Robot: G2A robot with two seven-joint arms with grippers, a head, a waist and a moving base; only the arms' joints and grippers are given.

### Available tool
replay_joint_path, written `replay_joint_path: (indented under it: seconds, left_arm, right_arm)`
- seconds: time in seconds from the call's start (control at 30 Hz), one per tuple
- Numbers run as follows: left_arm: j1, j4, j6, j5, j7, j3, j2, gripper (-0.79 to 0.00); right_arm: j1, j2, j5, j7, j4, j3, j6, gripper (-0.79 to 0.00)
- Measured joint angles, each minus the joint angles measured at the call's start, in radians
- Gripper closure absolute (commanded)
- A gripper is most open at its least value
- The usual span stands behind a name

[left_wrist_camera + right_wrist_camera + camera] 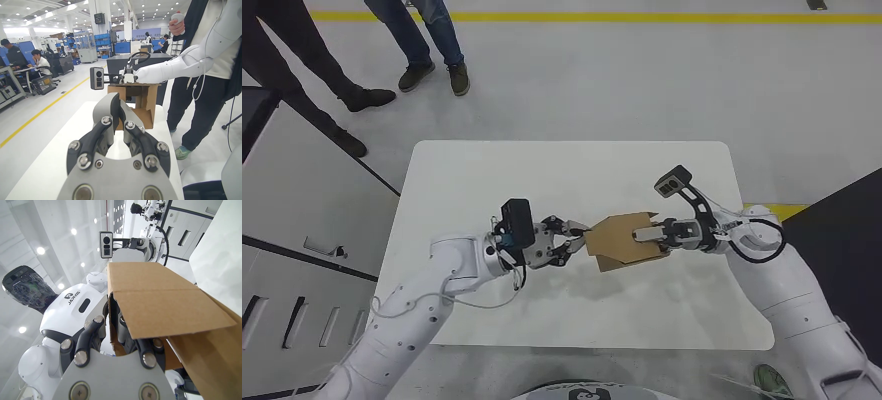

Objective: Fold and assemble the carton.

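A brown cardboard carton (625, 240), partly unfolded with loose flaps, is held well above the middle of the white table (542, 170). My left gripper (580, 241) is shut on nothing at the carton's left end. In the left wrist view its fingers (115, 106) are closed on each other, and the carton (140, 100) stands open behind them. My right gripper (639, 235) grips the carton from the right side. The right wrist view shows that gripper (113, 321) shut on a thin carton wall, with a broad flap (160, 302) spread over it.
Bare table surface lies on every side of the carton, widest toward the left side. A grey cabinet (292, 200) stands close to the table's left side. A dark surface (842, 215) borders the right side.
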Motion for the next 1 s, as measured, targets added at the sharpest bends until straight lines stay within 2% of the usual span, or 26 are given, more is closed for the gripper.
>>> replay_joint_path:
  seconds: [0.3,1.0]
  left_arm:
    - [-0.008,-0.007,0.003,0.015,-0.010,0.024,-0.005,0.000]
    - [-0.016,-0.008,0.002,0.019,-0.044,0.040,-0.011,0.000]
  right_arm:
    - [0.023,0.004,0.051,0.000,0.030,-0.050,0.000,0.000]
    - [0.048,0.026,0.011,0.000,0.004,-0.090,0.000,0.000]
